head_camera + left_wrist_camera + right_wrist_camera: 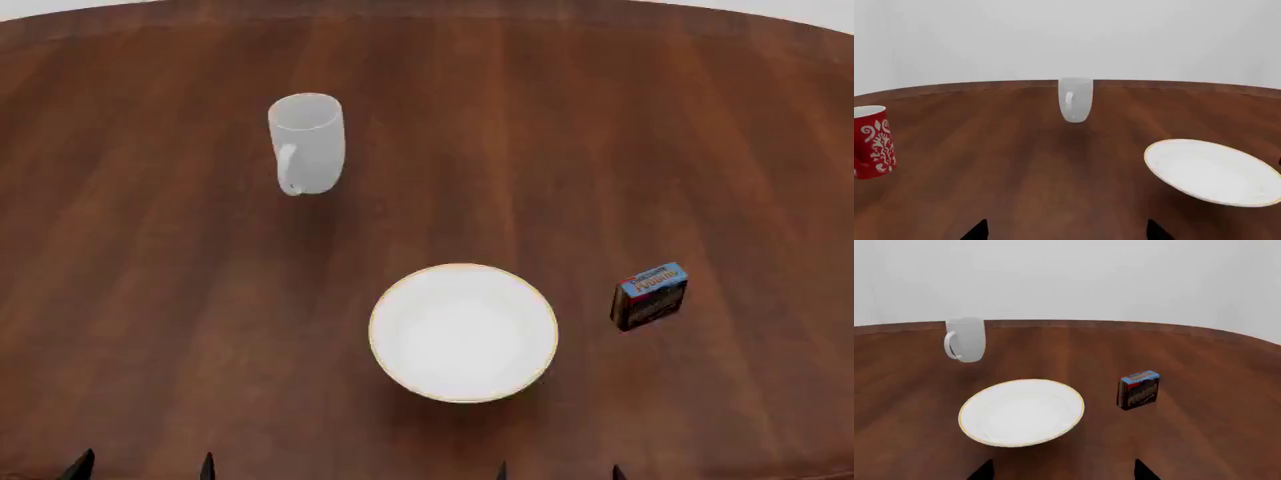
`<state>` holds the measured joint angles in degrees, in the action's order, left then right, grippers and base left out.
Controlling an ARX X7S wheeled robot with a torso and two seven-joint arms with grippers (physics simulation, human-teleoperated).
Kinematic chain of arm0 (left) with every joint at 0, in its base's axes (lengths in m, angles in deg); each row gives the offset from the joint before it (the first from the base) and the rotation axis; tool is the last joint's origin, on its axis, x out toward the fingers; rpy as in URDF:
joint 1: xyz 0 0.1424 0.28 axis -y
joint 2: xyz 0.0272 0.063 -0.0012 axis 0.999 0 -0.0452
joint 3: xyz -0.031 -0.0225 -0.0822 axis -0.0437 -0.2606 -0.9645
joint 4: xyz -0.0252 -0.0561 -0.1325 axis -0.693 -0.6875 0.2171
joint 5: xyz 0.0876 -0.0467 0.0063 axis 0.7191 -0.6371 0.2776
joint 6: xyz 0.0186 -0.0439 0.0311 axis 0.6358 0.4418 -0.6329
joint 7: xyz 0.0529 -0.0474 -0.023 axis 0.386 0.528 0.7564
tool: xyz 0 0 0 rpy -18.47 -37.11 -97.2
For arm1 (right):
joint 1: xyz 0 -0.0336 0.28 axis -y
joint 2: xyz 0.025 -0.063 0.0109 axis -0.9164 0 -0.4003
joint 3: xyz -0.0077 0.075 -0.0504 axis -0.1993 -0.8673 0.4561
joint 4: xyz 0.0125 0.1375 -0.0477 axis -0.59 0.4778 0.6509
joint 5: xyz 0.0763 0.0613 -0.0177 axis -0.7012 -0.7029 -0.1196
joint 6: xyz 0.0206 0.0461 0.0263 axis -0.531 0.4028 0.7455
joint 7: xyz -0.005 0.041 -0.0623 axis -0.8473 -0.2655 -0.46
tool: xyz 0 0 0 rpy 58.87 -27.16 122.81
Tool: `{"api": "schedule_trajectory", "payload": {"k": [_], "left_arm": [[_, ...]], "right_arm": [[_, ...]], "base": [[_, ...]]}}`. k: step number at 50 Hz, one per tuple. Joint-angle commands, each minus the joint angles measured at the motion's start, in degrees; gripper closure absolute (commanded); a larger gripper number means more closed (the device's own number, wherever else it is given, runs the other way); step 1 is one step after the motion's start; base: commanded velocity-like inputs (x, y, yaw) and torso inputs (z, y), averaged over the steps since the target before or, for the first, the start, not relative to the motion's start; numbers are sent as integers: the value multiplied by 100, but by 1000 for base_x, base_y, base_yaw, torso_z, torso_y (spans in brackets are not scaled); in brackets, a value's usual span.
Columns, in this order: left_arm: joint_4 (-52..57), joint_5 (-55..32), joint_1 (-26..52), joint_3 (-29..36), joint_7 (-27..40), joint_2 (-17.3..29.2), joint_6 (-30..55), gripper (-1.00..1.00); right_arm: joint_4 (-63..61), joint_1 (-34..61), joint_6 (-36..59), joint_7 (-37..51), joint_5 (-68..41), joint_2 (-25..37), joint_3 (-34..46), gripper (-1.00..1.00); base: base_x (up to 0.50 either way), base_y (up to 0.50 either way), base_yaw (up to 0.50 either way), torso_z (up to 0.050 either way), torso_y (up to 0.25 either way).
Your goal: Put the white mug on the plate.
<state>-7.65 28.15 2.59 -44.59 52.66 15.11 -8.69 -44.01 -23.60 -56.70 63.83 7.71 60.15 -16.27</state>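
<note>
The white mug (307, 142) stands upright on the brown table at the far left, its handle toward me; it also shows in the wrist views (1075, 99) (966, 339). The gold-rimmed white plate (463, 332) lies empty nearer me, at the centre (1214, 171) (1022, 412). My left gripper (144, 466) is open at the near left edge, well short of the mug, nothing between its tips (1066, 231). My right gripper (558, 470) is open at the near edge just in front of the plate (1063, 470).
A red mug with a white pattern (871, 141) stands left of the white mug, seen only in the left wrist view. A small dark box with a blue top (649, 295) (1139, 389) stands right of the plate. The table's far edge (1154, 84) meets a pale wall.
</note>
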Motion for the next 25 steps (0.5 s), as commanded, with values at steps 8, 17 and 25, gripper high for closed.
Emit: {"api": "schedule_trajectory", "payload": {"k": [8, 17, 25], "left_arm": [[-49, -315, 84, 272, 202, 297, -25, -100], [-79, -395, 126, 387, 200, 418, -76, -100], [8, -468, 158, 424, 246, 474, 12, -100]], "right_arm": [[-32, 76, 208, 387, -328, 188, 292, -100], [9, 201, 365, 519, -527, 252, 426, -100], [-216, 246, 319, 658, -593, 338, 484, -100]], "base": [[0, 0, 0, 0, 0], [0, 0, 0, 0, 0], [154, -30, 0, 0, 0]]}}
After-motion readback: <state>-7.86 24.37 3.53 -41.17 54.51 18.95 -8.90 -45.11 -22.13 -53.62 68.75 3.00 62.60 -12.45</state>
